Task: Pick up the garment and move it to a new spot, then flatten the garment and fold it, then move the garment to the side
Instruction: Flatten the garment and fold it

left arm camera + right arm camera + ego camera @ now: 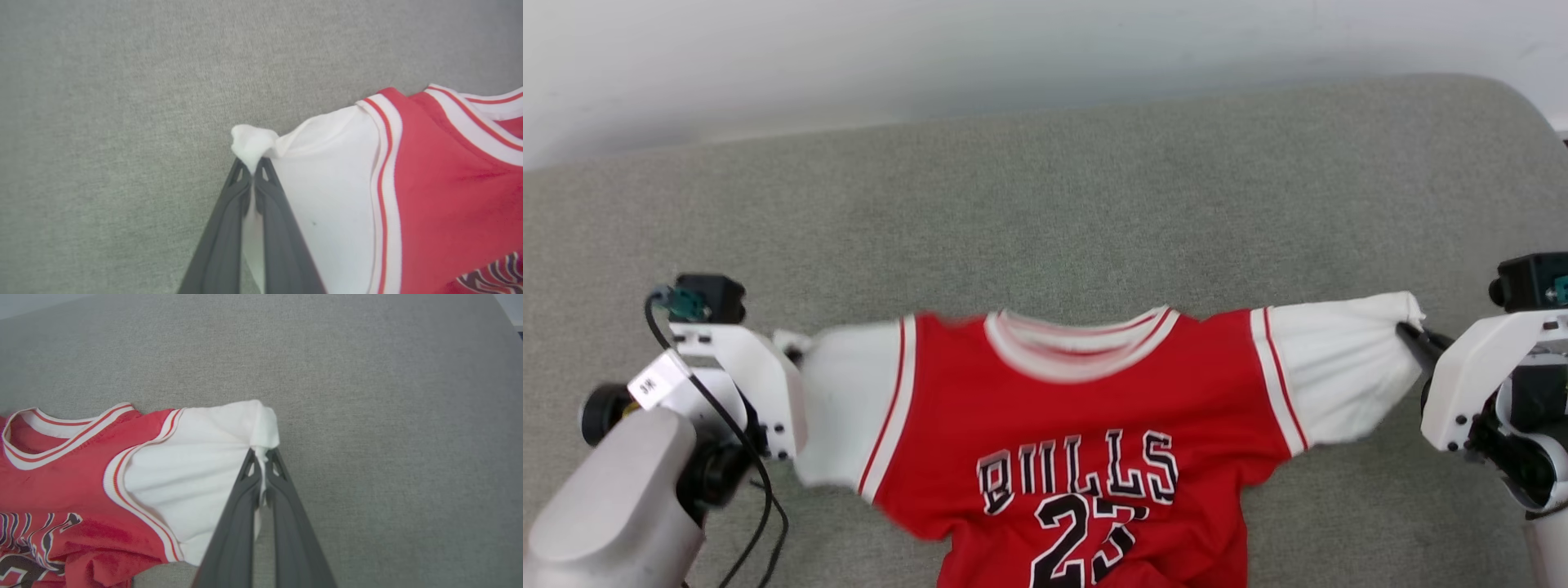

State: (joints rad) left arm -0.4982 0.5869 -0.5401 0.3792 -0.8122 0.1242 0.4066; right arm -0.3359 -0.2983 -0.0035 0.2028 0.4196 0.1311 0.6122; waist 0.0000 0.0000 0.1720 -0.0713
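Head view: the garment (pixel 1086 392), a red jersey, is stretched sideways between two robot arms over a grey fabric surface (pixel 1045 204). Its front faces up, with black, white-edged letters reading BULLS and a number below them that the bottom edge cuts off. The left gripper (pixel 786 343), mostly hidden behind its white wrist mount, meets the tip of the left sleeve (pixel 841 408). The right gripper (pixel 1411 333) pinches the tip of the right sleeve (pixel 1339 367), which gathers into pleats there. Whether the body of the jersey rests on the surface or hangs just above it cannot be told.

Left wrist view: the left gripper (pixel 255 173) has its two dark fingers pressed together on a small white knot of sleeve cloth. The striped trim and red body of the garment (pixel 445 196) spread away to the right.

Right wrist view: the right gripper (pixel 261 457) is likewise clamped on a bunched corner of white sleeve. The red body (pixel 57 477) lies to the left, and its lower part looks rumpled.

The jersey appears light, limp and fairly smooth, so it will likely sag and crease wherever it is unsupported. Both pinches catch very little cloth and could slip under a hard pull. The sleeve tips or shoulder seams seem the best places to hold it for spreading it flat.
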